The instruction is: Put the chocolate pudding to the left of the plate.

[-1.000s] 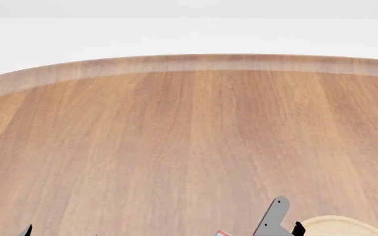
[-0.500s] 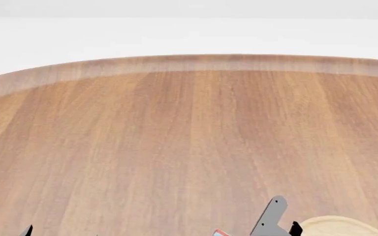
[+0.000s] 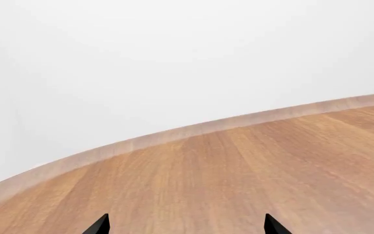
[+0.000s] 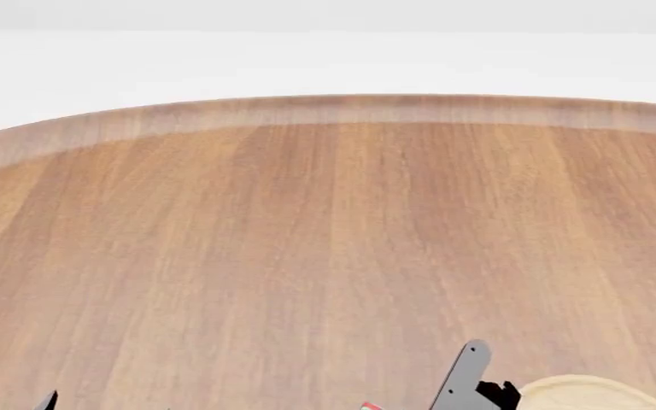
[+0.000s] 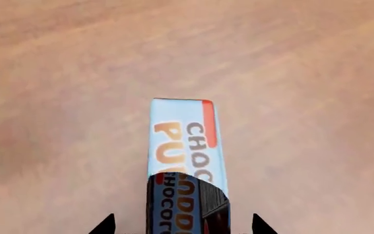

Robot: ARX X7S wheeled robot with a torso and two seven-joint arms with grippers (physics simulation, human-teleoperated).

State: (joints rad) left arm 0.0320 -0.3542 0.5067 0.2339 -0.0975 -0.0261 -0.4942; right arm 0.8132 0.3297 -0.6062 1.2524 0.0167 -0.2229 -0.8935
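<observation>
Your right gripper [image 5: 181, 225] is spread wide, its two black tips flanking the chocolate pudding [image 5: 185, 161] without touching it. Keep the tips open and draw them away evenly along the carton's narrow sides without squeezing, so the carton does not twist or tip. It stands on the table [image 4: 305, 256] close to the near edge, just left of the plate [image 4: 584, 393], only a corner of it peeking into the head view. Your left gripper [image 3: 185, 225] hangs over bare wood, also wide apart and empty.
</observation>
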